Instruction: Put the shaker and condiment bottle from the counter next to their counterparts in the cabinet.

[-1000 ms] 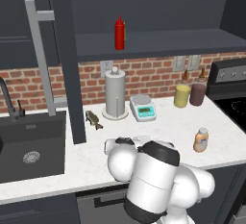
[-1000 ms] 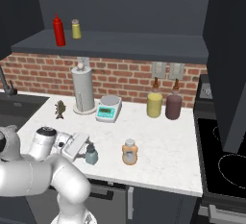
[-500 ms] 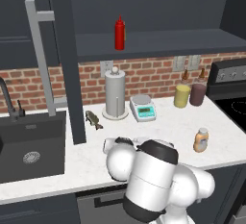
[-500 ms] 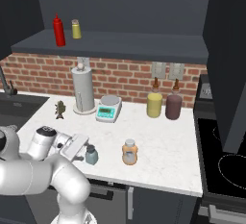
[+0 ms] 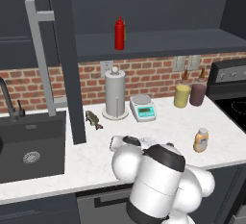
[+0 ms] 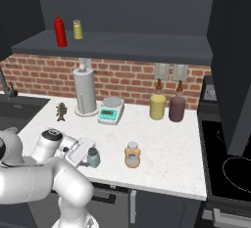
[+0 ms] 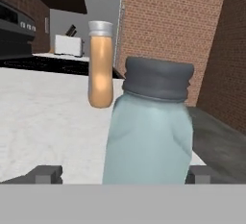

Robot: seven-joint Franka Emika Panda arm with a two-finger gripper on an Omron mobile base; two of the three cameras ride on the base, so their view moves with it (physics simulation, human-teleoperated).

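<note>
Our end effector (image 7: 122,174) stands spread wide, the shaker (image 7: 149,127) upright between its fingertips on the table (image 7: 43,127), ungripped. Beyond it stands the condiment bottle (image 7: 100,64). From the right base, a yellow jar (image 6: 78,29) appears beside the red bottle (image 6: 60,31) on the cabinet shelf (image 6: 122,43)

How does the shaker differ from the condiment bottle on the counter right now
The shaker is pale blue-grey with a dark grey cap; the condiment bottle is orange-tan with a pale cap. The shaker is squat, the condiment bottle taller and slimmer. The shaker stands between the open gripper's fingertips, while the condiment bottle stands apart, farther along the counter. Both stand upright on the counter.
</note>
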